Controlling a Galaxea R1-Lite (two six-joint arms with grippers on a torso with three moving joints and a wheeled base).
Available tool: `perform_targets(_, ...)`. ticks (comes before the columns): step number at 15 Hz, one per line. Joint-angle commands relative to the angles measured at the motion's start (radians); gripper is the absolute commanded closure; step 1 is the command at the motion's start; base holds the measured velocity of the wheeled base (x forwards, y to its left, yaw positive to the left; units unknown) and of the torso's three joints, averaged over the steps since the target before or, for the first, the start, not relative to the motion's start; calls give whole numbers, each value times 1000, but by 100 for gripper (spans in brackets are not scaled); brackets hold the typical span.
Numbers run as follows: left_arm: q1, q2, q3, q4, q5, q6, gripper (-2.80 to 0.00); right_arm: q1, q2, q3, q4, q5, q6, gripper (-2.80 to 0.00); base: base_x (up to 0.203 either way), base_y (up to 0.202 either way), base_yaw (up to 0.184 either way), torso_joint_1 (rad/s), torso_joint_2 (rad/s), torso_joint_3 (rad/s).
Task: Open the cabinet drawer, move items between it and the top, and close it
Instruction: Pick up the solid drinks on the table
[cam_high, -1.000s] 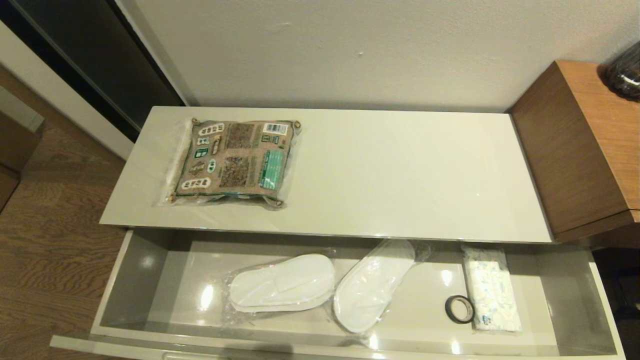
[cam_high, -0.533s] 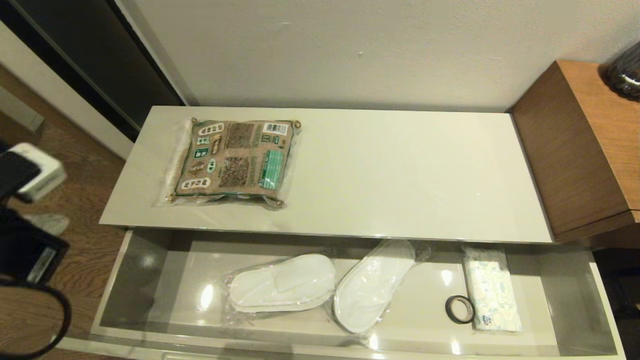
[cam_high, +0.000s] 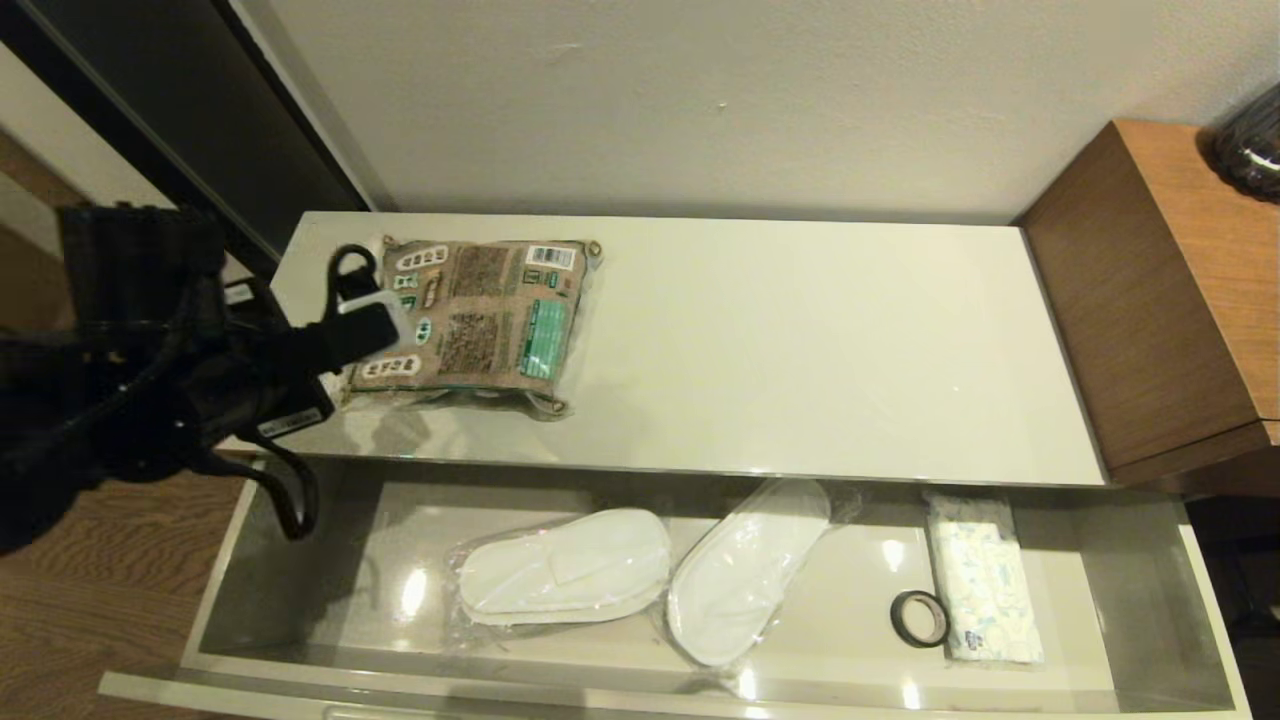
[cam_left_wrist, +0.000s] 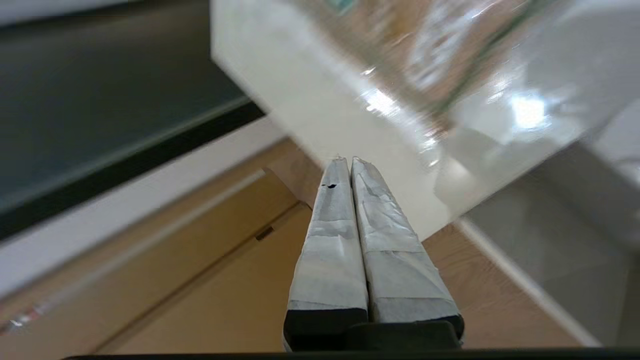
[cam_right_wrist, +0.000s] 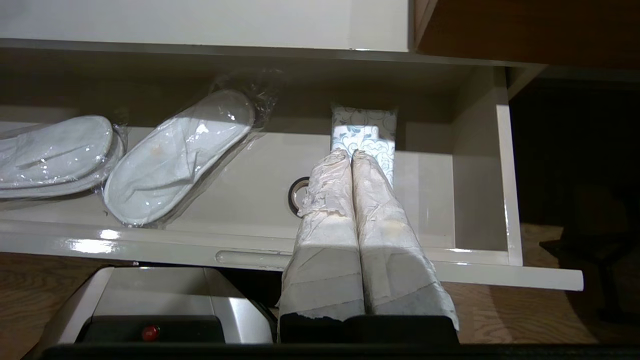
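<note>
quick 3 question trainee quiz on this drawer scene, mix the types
1. True or false: the cabinet drawer stands open.
2. Which item lies on the top? A tape ring B tissue pack C printed packet
3. Fill in: the left gripper has its fingers ____.

Key: 1 true. 2 C, the printed packet; the tape ring and tissue pack lie in the drawer. 3 shut.
</note>
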Motion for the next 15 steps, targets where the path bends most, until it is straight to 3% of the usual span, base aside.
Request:
perform_targets(1, -101, 48, 70, -47, 105, 11, 0, 0, 1, 0, 0, 0, 0, 0, 0, 0, 0, 0, 0, 0)
perform_targets(2, -132, 55, 107, -78, 147, 11, -280, 0, 1, 0, 0, 0, 0, 0, 0, 0, 0, 0, 0, 0)
perform_targets(5, -173, 97, 168, -202, 188, 8, -280, 0, 1, 0, 0, 0, 0, 0, 0, 0, 0, 0, 0, 0)
perform_targets(9, -209, 331, 317, -867, 252, 12, -280, 0, 1, 0, 0, -1, 0, 0, 0, 0, 0, 0, 0, 0)
perform_targets(10, -223, 374, 366, -960, 271, 13, -280, 0, 1, 0, 0, 0, 0, 0, 0, 0, 0, 0, 0, 0)
perform_targets(12, -258, 413, 385, -1013, 299, 15, -280, 0, 1, 0, 0, -1, 0, 0, 0, 0, 0, 0, 0, 0)
perform_targets(15, -289, 435, 293, -1015, 360, 15, -280, 0, 1, 0, 0, 0, 0, 0, 0, 0, 0, 0, 0, 0)
